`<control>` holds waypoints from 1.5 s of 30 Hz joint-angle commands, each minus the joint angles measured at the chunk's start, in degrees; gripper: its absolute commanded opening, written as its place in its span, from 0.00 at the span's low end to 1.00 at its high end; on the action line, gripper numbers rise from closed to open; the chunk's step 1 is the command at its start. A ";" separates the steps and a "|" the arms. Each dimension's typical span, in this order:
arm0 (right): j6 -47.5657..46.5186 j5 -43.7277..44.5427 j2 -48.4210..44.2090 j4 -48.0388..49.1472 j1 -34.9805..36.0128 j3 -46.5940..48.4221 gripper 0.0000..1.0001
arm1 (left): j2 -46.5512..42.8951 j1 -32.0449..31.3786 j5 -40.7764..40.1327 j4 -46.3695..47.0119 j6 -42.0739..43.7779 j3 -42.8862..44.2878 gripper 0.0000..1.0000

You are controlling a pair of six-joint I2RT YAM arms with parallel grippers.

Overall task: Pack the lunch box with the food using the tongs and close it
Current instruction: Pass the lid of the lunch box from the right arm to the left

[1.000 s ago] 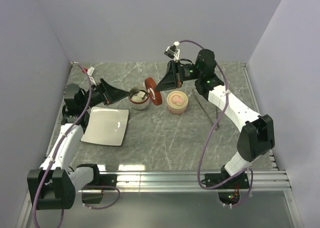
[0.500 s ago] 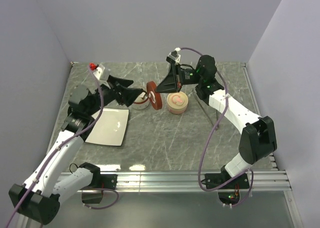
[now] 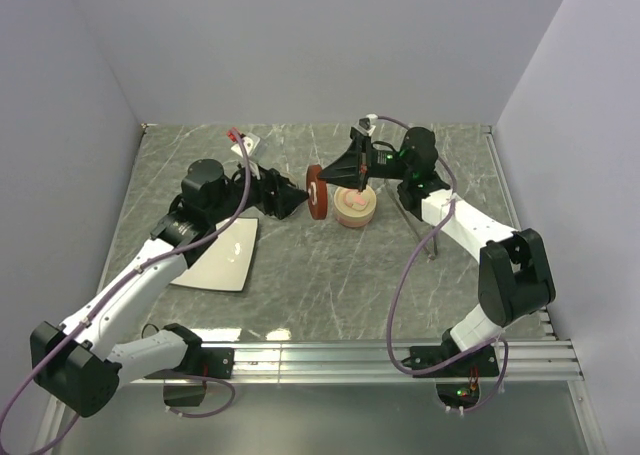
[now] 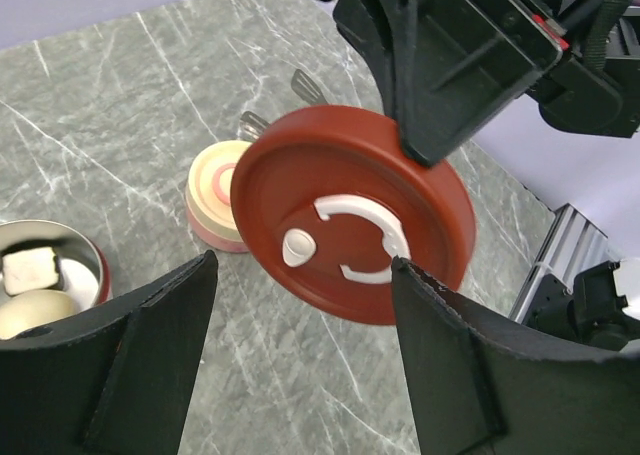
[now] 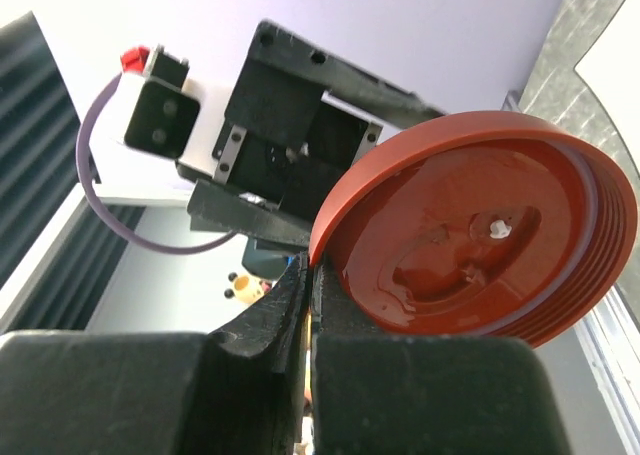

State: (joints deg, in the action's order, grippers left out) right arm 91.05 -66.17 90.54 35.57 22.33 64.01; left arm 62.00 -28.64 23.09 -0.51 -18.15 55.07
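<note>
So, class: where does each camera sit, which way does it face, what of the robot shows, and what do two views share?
Top external: above and behind the bases, looking down on the table; both arms show, left tool and right tool flanking the red lid.
Left wrist: on the left arm, facing the lid's outer face; its own open fingers frame it.
Right wrist: on the right arm, looking along its own fingers, shut on the lid's rim.
Shared: both wrist views show the lid, from opposite sides.
</note>
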 commanded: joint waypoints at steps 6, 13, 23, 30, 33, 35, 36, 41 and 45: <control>1.07 3.06 -2.04 3.90 -0.70 -0.81 0.00 | 1.20 -1.59 0.37 1.65 -0.48 2.68 0.76; 0.63 3.07 -2.48 3.46 -0.44 -0.82 0.00 | 2.25 -1.85 0.29 2.88 -2.15 3.11 0.76; -3.77 2.89 -3.00 -0.33 0.70 0.07 0.00 | 3.92 -1.94 -1.12 3.50 -5.22 3.82 0.77; -4.30 2.19 -2.74 -0.85 1.14 1.29 0.00 | 4.89 -1.42 -4.90 1.57 -6.02 2.85 0.78; -4.83 1.84 -3.00 -1.56 0.88 1.56 0.00 | 4.80 -0.37 -7.44 -1.05 -4.70 2.85 0.76; -3.33 1.75 -3.27 0.28 0.53 0.69 0.00 | 4.54 1.04 -9.81 -2.81 -3.83 3.03 0.75; -2.29 1.66 -3.35 1.42 0.35 0.42 0.00 | 4.36 1.74 -10.17 -3.35 -3.73 2.94 0.75; -0.17 1.05 -3.88 3.98 -0.88 -0.46 0.00 | 5.50 8.50 -7.54 -6.60 -5.40 3.12 0.74; 1.15 0.43 -3.88 5.82 -1.58 0.33 0.00 | 6.30 12.29 0.08 -4.07 -7.15 2.24 0.73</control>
State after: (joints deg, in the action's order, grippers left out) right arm 90.08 -63.86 89.54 36.05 21.30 63.24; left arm 68.40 -18.26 18.39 -5.85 -23.75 56.34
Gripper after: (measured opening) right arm 0.019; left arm 0.735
